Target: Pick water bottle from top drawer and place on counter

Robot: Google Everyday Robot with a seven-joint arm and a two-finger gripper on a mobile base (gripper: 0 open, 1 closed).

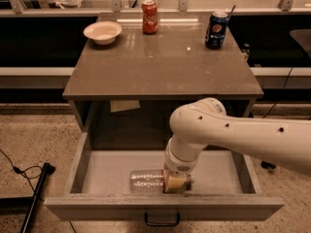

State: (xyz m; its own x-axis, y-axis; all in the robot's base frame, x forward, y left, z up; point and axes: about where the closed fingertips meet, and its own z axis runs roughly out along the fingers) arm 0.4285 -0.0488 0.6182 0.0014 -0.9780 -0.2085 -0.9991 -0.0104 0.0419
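The water bottle (146, 180) lies on its side just inside the front wall of the top drawer (160, 208). My gripper (176, 182) is down over its label end. Whether I have a hold on it I cannot tell. I judge the pick is in hand: next I need a sure grip, then a lift clear of the drawer and onto the table (160, 67) above the drawer. A white bowl (102, 32), a red soda can (149, 16) and a dark blue soda can (216, 29) stand at the table's side farthest from the drawer front. A black cable (19, 169) lies on speckled floor left of the drawer.
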